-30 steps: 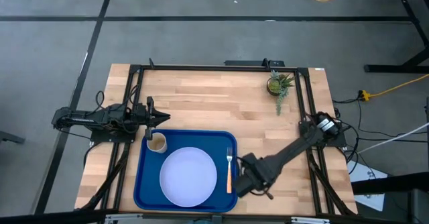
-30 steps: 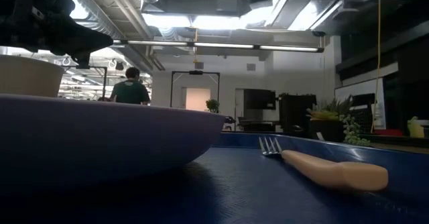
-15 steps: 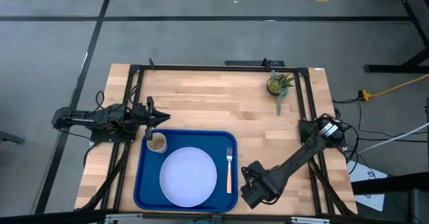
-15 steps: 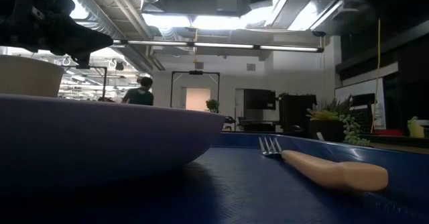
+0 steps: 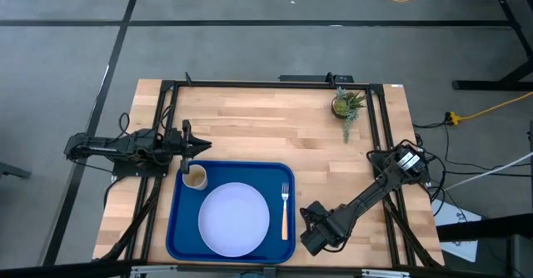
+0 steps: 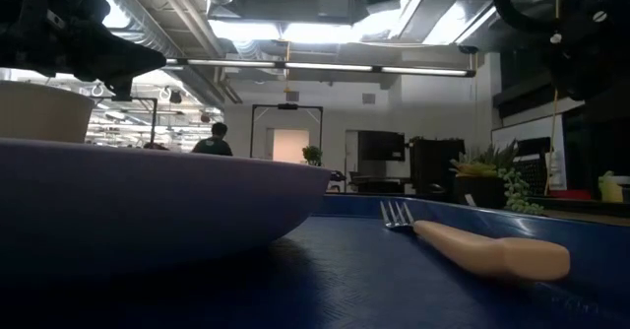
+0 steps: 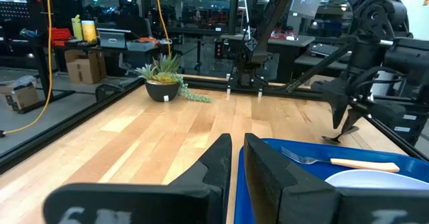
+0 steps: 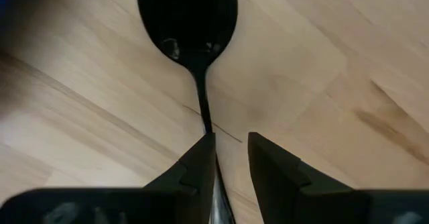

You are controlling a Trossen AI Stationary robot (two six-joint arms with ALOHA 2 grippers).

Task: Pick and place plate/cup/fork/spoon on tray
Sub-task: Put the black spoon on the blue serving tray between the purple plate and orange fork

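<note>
The spoon (image 8: 188, 19) lay on the bare wood just right of the tray (image 5: 179, 232), under my right gripper (image 5: 310, 240), its fingers (image 8: 194, 167) slightly parted astride the handle. The left gripper (image 5: 190, 147), fingers nearly together, waited beside the cup (image 5: 196, 177).

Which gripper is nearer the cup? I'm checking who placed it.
Left. The left gripper sits just beyond the cup; the right gripper is off the tray's right side.
</note>
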